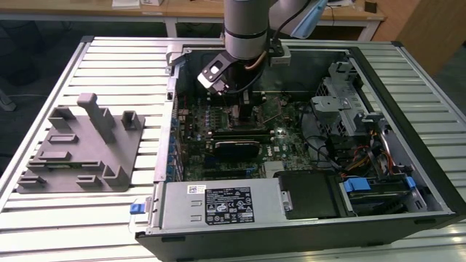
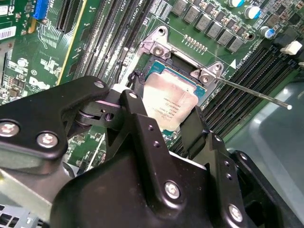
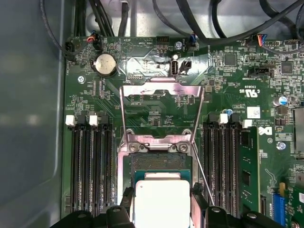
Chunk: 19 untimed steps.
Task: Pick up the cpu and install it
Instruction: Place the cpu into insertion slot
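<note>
— Gripper [image 2: 165, 116] housing sits closest in both wrist views, black and bolted. What's between its fingers [image 2: 134, 102]?
— They're pressed on two opposite edges of the cpu [image 3: 161, 192], closed only to its width.
— Which way does it face?
— Flat, silver top toward the camera, edges square with the socket [image 3: 161, 164] directly beneath (it's square, so no long axis to speak of).
— Seated?
— Cannot tell; the fingers cover its sides, and its near edge is cut off in the first wrist view. The hinged plate [image 3: 161, 90] lies folded back, lever [image 2: 251, 92] swung out.
— And outside?
— Arm [image 1: 244, 27] reaches down into the open computer case [image 1: 291, 240] on the worktop [image 1: 43, 71].
</note>
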### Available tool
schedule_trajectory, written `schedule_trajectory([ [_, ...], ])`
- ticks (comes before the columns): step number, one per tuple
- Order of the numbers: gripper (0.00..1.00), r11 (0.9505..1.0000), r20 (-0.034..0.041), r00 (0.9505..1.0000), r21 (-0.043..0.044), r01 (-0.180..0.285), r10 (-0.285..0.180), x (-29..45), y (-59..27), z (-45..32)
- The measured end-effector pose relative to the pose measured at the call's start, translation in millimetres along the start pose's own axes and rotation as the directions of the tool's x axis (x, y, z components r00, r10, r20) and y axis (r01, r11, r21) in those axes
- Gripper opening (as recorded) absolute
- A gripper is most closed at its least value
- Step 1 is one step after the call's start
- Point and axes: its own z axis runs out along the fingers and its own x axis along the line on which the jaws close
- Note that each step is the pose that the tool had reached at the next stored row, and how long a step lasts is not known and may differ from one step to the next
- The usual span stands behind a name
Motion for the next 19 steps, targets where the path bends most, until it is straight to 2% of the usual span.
schedule_trajectory([
  [6, 0.55, 1.0, 0.0002, 1.0, 0.0001, -0.002, 0.002, 1.2, 1.7, 3.3],
  [14, 0.55, 1.0, 0.0006, 1.0, 0.0001, -0.002, 0.002, 1.9, 8.1, 7.9],
  [19, 0.55, 1.0, 0.0007, 1.0, 0.0001, -0.002, 0.002, 1.9, 8.1, 8.5],
])
